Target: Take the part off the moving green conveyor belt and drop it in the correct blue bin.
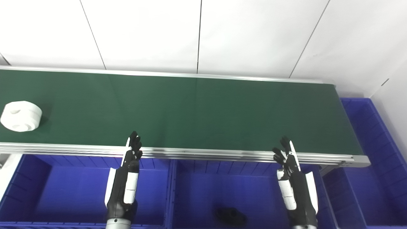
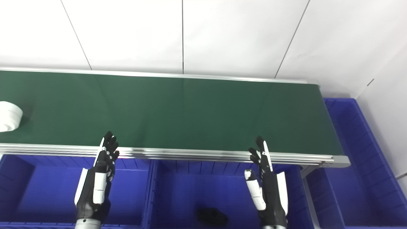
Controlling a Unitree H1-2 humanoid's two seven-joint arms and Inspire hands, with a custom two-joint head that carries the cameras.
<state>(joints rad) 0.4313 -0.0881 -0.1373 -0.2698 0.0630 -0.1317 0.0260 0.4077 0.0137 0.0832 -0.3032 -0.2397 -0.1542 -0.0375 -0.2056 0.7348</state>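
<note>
From the left eye view, my left hand [image 1: 127, 178] was held with fingers [image 1: 135, 144] extended and slightly apart, grasping nothing, the tips reaching over the near rail [image 1: 206, 154] of the conveyor belt [image 1: 197, 111]. My right hand [image 1: 294, 178] was likewise loose and empty, fingers [image 1: 284, 152] spread and pointing up at the same rail. Both forearms rose from the bottom edge above the blue bins: left bin [image 1: 63, 190], middle bin [image 1: 203, 184], with a small black piece [image 1: 230, 216] lying in the middle one. The white part [image 1: 20, 116], round with holes, sat on the belt at its far left, well apart from both hands.

From the right eye view, the part [image 2: 8, 116] was cut by the left edge. Another blue bin [image 2: 356, 152] stood at the belt's right end, white wall panels [image 2: 181, 35] behind.
</note>
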